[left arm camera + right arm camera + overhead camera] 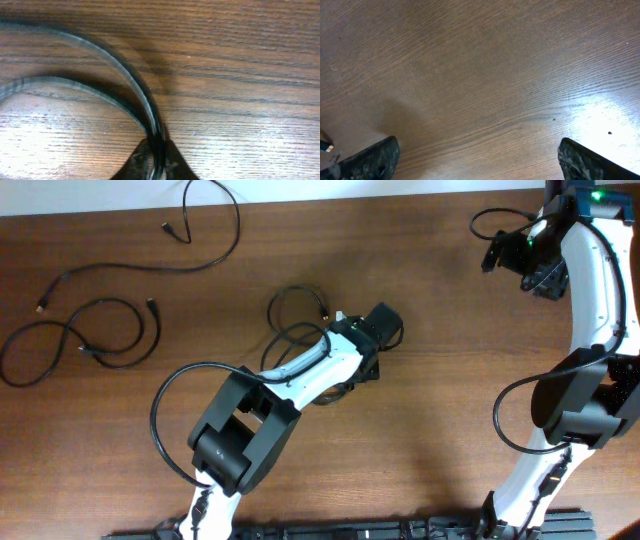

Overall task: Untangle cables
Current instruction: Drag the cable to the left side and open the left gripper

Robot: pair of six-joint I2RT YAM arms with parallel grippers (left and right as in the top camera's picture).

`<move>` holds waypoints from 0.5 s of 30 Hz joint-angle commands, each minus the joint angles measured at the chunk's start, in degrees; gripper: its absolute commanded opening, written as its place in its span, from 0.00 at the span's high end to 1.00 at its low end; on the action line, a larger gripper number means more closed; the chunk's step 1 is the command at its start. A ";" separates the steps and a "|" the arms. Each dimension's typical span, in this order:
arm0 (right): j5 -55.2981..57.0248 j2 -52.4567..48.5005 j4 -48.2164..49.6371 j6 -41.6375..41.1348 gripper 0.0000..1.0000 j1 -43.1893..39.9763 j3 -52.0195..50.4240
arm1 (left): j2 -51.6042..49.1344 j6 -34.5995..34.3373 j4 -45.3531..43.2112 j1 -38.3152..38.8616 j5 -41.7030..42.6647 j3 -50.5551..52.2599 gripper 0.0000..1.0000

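The left tool (157, 161) is pinched shut on the cable (135, 80), with both fingertips pressed against the strand at the near edge of the left wrist view. The step in hand looks like drawing this cable out of its coil. To do that well, the pull should be slow, low over the counter (450, 380), and towards open wood at the right. It should not go towards the loops at far left (88, 352) or the far cable (236, 225), which lie well apart and should be left alone. A steady drag lets the coil open by itself. A quick tug could tighten a crossing or pull the thin strand out of the fingertips, since the grip is only at the very tips. How firm the hold is cannot be judged from here.

From the pinch the cable runs away from the left tool and splits into two arcs that bend to the left. The upper arc sweeps farther out, and the lower one curls back towards the left edge. From overhead, the coil lies on the counter just left of the left wrist, partly hidden under the arm.

The right tool (477, 145) hangs over bare wood at the far right, with its jaws wide apart and nothing between them. It is well away from the cable, so it can't pin the free end from where it is now.
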State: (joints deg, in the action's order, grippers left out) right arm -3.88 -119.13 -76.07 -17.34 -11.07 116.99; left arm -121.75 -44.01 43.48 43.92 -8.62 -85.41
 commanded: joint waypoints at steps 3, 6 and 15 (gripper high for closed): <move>0.52 0.48 -0.04 0.42 0.01 -0.22 -0.02 | -0.57 -0.13 6.32 0.17 -2.36 -3.76 1.00; 0.52 0.48 -0.04 0.42 0.01 -0.22 -0.02 | 12.33 -2.89 10.47 0.17 -15.32 -5.68 1.00; 0.52 0.48 -0.04 0.42 0.01 -0.22 -0.02 | 37.44 -2.89 19.65 -23.54 -25.27 -5.68 1.00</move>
State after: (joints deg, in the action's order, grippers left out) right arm -3.90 -119.13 -76.09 -17.32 -11.07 116.99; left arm -88.86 -46.37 62.06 28.10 -32.23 -90.85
